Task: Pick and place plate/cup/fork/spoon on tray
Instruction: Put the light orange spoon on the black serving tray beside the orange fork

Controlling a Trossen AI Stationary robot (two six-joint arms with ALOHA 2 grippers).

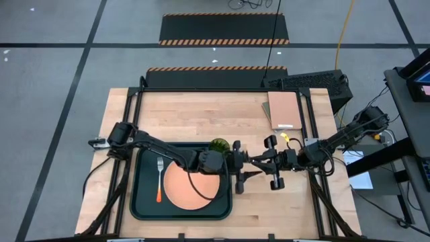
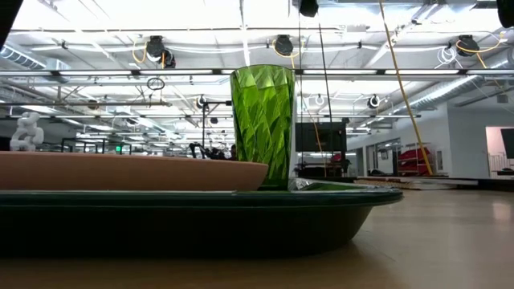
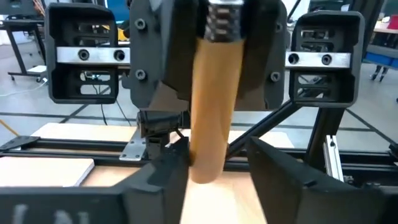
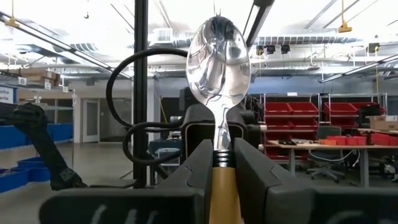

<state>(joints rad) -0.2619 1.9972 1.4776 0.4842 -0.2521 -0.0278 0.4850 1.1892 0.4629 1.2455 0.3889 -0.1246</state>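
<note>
As the two arms meet just off the tray's right rim, the right tool stands clenched on the spoon, its handle reaching toward the left tool, whose spread fingers flank the handle's free end.

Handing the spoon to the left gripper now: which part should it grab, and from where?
Take the lower handle, coming in level, opposite the right gripper. The spoon stands upright, bowl up, pinched just under the bowl, so only the handle below is free. The left gripper has its open fingers flanking it.
</note>
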